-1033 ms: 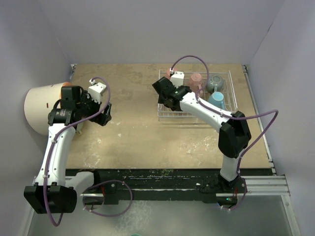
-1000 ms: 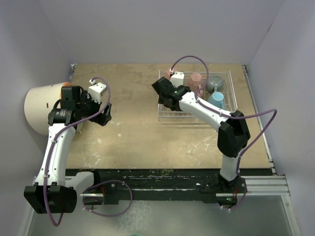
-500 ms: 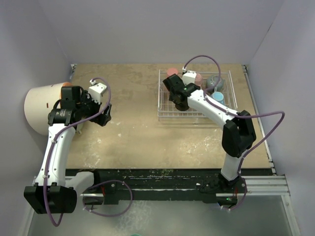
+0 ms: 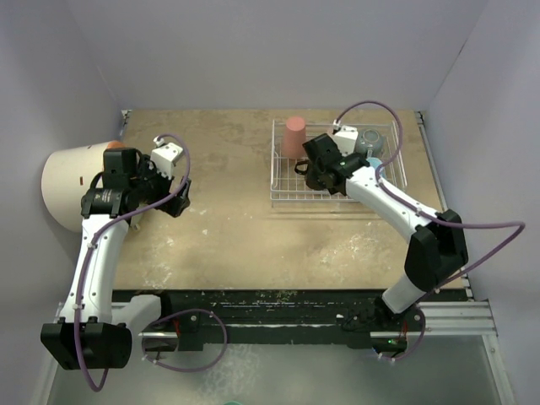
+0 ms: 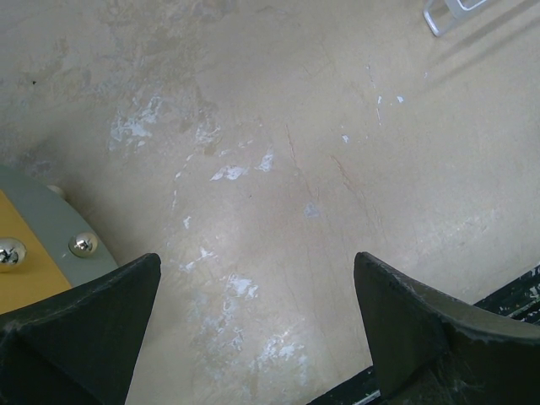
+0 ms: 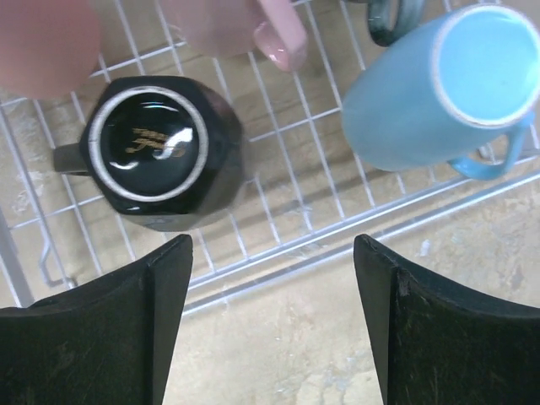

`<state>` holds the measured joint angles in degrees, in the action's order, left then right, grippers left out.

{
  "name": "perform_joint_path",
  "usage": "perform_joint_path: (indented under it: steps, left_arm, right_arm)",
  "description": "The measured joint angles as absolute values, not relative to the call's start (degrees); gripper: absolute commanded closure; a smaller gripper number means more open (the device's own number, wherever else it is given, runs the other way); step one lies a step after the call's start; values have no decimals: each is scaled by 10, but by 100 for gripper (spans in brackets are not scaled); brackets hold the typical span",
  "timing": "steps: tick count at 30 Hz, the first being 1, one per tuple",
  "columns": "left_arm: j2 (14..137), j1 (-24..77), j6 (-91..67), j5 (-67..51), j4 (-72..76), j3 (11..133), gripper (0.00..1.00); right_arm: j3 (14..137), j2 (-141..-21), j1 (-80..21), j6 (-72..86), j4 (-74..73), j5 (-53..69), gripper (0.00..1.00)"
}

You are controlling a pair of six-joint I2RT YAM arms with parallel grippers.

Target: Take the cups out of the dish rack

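Over the left half of the tabletop (image 4: 236, 228), the left gripper (image 5: 256, 261) hangs with its claw spread wide and only bare, scuffed surface between the fingers, just beside a cream drum (image 4: 72, 181) lying at the left edge. Farther back, toward the far right corner, sits the dish rack (image 4: 287, 190). The right gripper (image 6: 270, 245) hovers above its near rail with the claw spread and pinching nothing. Just beyond the fingers, the black mug (image 6: 160, 152) stands on the grid floor, with the light blue mug (image 6: 430, 93) to its right. Behind them are the pale pink mug (image 6: 245, 25) and the dark grey-blue mug (image 4: 369, 142). The salmon-red tumbler (image 4: 294, 137) stands at the rack's far left corner.
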<state>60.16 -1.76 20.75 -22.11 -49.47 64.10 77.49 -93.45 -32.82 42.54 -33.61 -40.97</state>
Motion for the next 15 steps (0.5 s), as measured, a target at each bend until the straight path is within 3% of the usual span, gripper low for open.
perform_joint_path:
  steps: [5, 10, 15]
  left_arm:
    - [599, -18, 213, -221, -495, 641, 1]
    - [597, -18, 220, -221, -495, 641, 1]
    - [597, -18, 221, -221, -495, 641, 1]
  right_arm:
    - [746, -892, -300, 418, -340, -412, 27]
    - [766, -888, -302, 451, -346, -409, 24]
    - [842, -932, -369, 545, -379, -410, 20]
